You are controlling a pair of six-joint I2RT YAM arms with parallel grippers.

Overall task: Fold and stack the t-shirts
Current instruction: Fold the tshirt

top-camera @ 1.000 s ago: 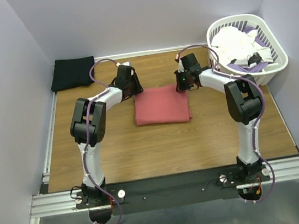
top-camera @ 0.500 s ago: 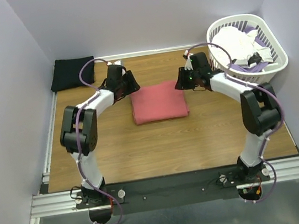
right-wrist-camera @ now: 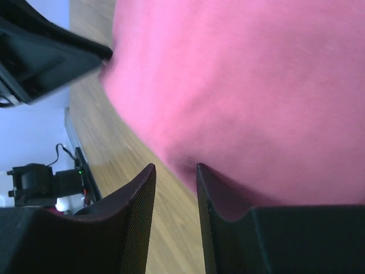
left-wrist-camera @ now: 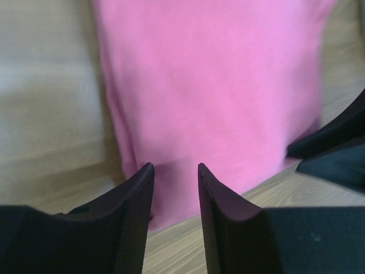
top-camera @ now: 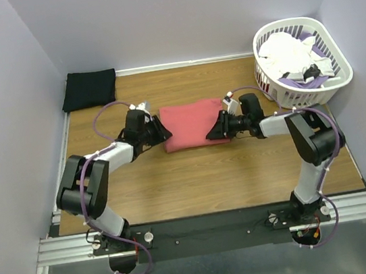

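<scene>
The coral-red t-shirt [top-camera: 191, 122] lies folded in a rectangle on the wooden table's middle. It also fills the left wrist view [left-wrist-camera: 217, 85] and the right wrist view [right-wrist-camera: 256, 85]. The black t-shirt [top-camera: 89, 89] lies folded at the back left corner. My left gripper [top-camera: 164, 134] is low at the red shirt's near left corner, open by a narrow gap, with nothing between its fingers [left-wrist-camera: 137, 194]. My right gripper [top-camera: 215, 132] is low at the near right corner, also narrowly open and empty, one finger [right-wrist-camera: 214, 188] against the shirt's edge.
A white slatted basket [top-camera: 334, 85] with white and purple laundry stands at the back right. Purple walls close in the table on three sides. Bare wood [top-camera: 202, 175] lies between the red shirt and the arm bases.
Both grippers have come from the red shirt's far corners down to its near corners. The red shirt has shifted slightly.
</scene>
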